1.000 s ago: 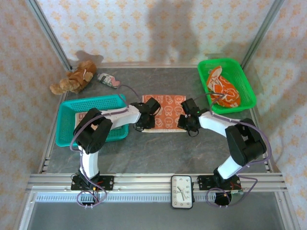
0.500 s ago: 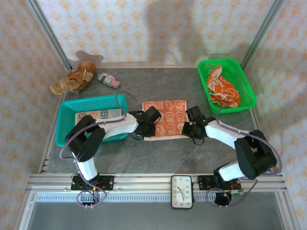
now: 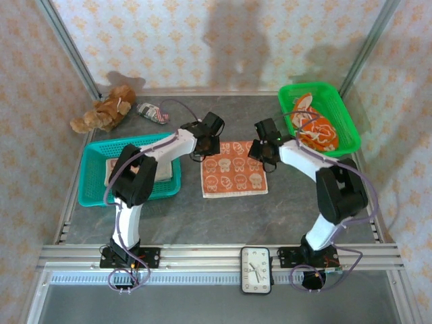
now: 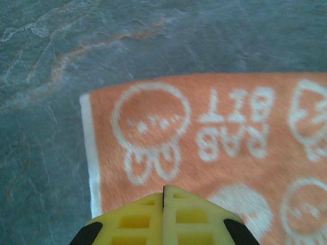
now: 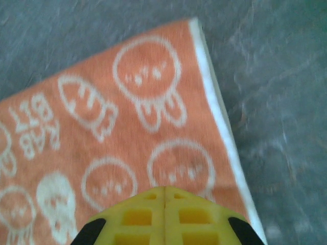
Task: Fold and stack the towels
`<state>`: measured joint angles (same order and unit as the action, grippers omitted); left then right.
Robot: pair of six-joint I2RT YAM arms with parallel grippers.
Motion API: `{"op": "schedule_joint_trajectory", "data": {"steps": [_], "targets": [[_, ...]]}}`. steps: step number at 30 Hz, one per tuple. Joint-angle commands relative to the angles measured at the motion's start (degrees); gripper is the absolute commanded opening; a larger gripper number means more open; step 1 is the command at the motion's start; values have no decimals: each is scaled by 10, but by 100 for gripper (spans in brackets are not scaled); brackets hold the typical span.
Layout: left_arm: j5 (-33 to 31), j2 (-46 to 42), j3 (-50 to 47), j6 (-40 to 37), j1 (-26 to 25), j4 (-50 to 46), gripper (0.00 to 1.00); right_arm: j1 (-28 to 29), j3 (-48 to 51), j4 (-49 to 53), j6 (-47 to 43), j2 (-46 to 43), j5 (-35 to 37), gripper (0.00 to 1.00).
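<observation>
We find one orange towel (image 3: 234, 170) spread flat on the table (image 3: 202, 219), between the two arms, printed with white bunnies, carrots and "RABBIT" lettering and edged in white. The left gripper (image 4: 163, 188) sits over the towel's far left corner with its yellow fingers pressed together. The right gripper (image 5: 164, 188) sits over the far right corner, its fingers likewise pressed together. We cannot tell whether either gripper has cloth caught between its tips. A crumpled orange and white towel (image 3: 312, 125) lies in the green basket (image 3: 342, 111) at the far right. A pale towel (image 3: 113, 167) lies in the teal basket (image 3: 91, 182) at the left, partly hidden by the left arm. A brown teddy bear (image 3: 102, 112) and a striped shoe (image 3: 152, 113) lie at the far left.
</observation>
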<state>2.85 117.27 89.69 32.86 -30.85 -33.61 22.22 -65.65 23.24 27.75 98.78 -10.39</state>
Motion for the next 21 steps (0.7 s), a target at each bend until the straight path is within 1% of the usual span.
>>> {"op": "schedule_joint_trajectory", "data": {"steps": [1,7,8,11,17,21], "targets": [[-29,29,38,-19,10,-38,0,-14,-56,18,-20,48,26,0],[-37,64,69,-19,32,-39,0,-34,-149,41,-35,131,23,0],[-35,69,73,-35,36,-44,0,-38,-162,44,-36,143,21,0],[-38,76,74,-42,44,-45,0,-44,-187,54,-46,175,13,0],[-38,103,86,-52,52,-51,0,-60,-199,53,-53,214,12,0],[-42,116,99,-61,53,-63,0,-63,-203,54,-62,219,4,0]]}}
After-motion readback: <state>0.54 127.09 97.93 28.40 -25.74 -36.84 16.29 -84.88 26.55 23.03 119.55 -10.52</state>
